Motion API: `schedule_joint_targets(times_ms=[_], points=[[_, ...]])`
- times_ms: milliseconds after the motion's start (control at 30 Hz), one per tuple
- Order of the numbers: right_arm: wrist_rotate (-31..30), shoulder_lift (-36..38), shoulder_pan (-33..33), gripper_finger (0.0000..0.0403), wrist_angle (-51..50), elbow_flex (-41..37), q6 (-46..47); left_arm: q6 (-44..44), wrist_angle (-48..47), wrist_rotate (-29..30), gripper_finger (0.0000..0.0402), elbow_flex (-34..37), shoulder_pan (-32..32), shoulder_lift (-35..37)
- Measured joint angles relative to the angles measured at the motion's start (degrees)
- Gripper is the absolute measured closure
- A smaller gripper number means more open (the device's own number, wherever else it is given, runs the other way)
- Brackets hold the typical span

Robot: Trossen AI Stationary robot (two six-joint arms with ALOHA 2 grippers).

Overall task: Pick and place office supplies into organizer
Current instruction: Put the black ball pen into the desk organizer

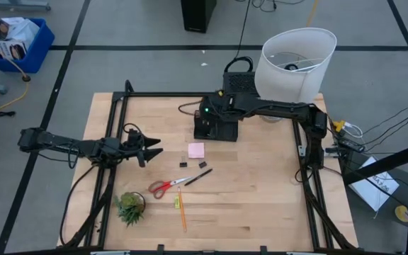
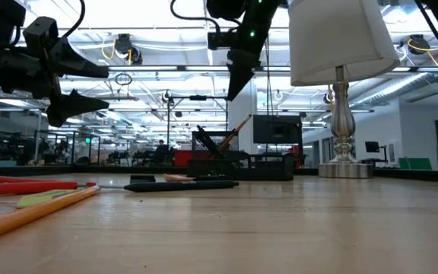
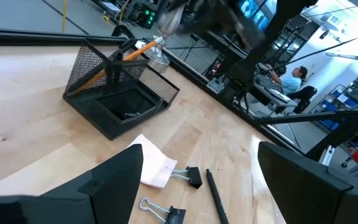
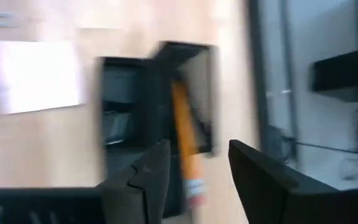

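Organizer (image 1: pixel 214 127): black mesh caddy, sitting at the far middle of the desk (image 1: pixel 261 191), beside the white-shaded lamp (image 1: pixel 294 62). One orange pencil (image 3: pixel 137 50) is leaning upright inside its tall compartment.

Right gripper (image 1: pixel 205 113): hovering directly over the organizer, jaws standing apart with nothing between them; in the wrist view the pencil (image 4: pixel 185 140) is showing below the gap.

Left gripper (image 1: pixel 149 147): hanging above the left part of the desk, jaws spread wide and empty, pointing toward the supplies.

Pink sticky-note pad (image 1: pixel 195 150): lying flat just in front of the organizer.

Black clips (image 3: pixel 191 177): two, lying near the pad on its near side.

Black pen (image 1: pixel 197 177): lying at a slant beside the clips.

Red-handled scissors (image 1: pixel 168 186): lying flat, near the pen's end.

Second pencil (image 1: pixel 181 212): lying on the desk below the scissors.

Potted plant (image 1: pixel 130 207): standing at the near left.
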State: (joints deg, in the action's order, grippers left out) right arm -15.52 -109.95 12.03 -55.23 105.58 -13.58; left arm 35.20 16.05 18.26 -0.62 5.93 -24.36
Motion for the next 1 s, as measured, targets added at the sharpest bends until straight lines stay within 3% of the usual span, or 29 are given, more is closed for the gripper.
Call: schedule_joint_targets(times_ms=[100,200,267,567,700,1000], points=[[7.5,0.0,-2.7,0.0252,-0.1,-1.0,3.7,-0.2,-0.5,0.0,0.0078,0.0,0.0,0.0],[17.8,0.0,-5.3,0.0263,6.5,-5.6,4.3,-0.2,-0.5,-0.1,0.0078,0.0,0.0,0.0],[21.5,-0.1,-7.2,0.0269,11.1,-9.6,3.5,0.3,-0.5,-0.1,0.0078,0.0,0.0,0.0],[14.2,-0.1,-14.8,0.027,20.0,-25.0,2.3,1.2,-1.0,-0.1,0.0078,0.0,0.0,0.0],[12.5,-0.1,-16.7,0.026,21.5,-26.9,2.2,1.6,-0.9,0.0,0.0078,0.0,0.0,0.0],[15.6,-0.1,-17.8,0.0257,30.4,-32.7,4.9,2.5,-1.0,-0.1,0.0078,0.0,0.0,0.0]])
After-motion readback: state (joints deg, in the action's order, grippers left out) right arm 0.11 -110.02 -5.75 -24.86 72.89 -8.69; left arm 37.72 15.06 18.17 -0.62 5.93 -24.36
